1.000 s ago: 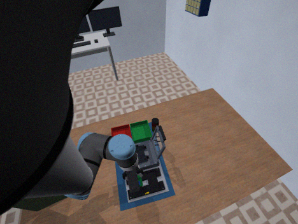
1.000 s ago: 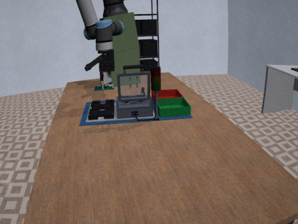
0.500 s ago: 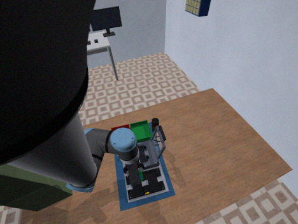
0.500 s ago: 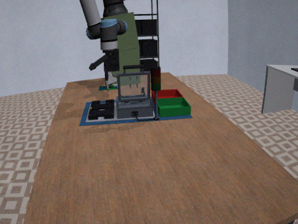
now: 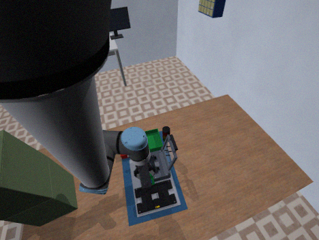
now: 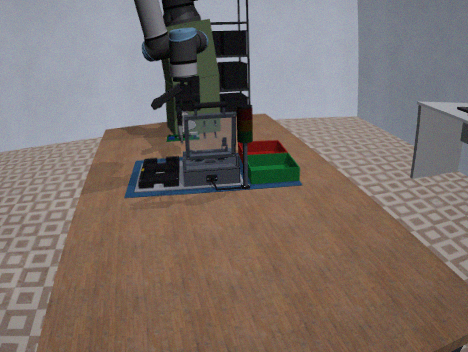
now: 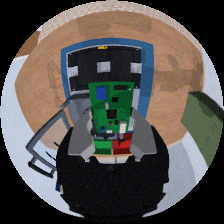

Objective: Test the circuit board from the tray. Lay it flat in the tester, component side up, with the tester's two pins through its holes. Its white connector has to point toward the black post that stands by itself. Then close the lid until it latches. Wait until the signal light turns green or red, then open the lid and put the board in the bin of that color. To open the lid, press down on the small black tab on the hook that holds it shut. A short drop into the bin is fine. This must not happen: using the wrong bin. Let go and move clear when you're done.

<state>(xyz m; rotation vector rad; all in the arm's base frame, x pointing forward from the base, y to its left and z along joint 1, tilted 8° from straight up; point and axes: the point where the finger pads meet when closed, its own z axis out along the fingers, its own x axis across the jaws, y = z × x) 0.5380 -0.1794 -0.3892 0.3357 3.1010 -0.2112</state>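
My gripper (image 6: 189, 129) (image 7: 111, 108) is shut on the green circuit board (image 5: 152, 178) (image 6: 175, 138) (image 7: 111, 102), gripping its two long edges. The board is held flat in the air, component side up. Its white connector (image 7: 123, 128) is at the end nearer the gripper body. In the exterior view the board shows behind the tester (image 6: 212, 175) (image 5: 164, 174). The tester's lid (image 5: 173, 163) (image 6: 187, 135) stands open and upright. The signal light (image 5: 165, 131) (image 6: 244, 122) looks unlit. I cannot make out the lone black post or the tester's two pins.
The black tray (image 5: 144, 204) (image 6: 159, 176) (image 7: 85, 57) holds no board and stands beside the tester on the blue mat (image 5: 131, 218) (image 6: 131, 188). The green bin (image 5: 155, 140) (image 6: 273, 175) and red bin (image 5: 124, 156) (image 6: 262, 146) are on the tester's other side.
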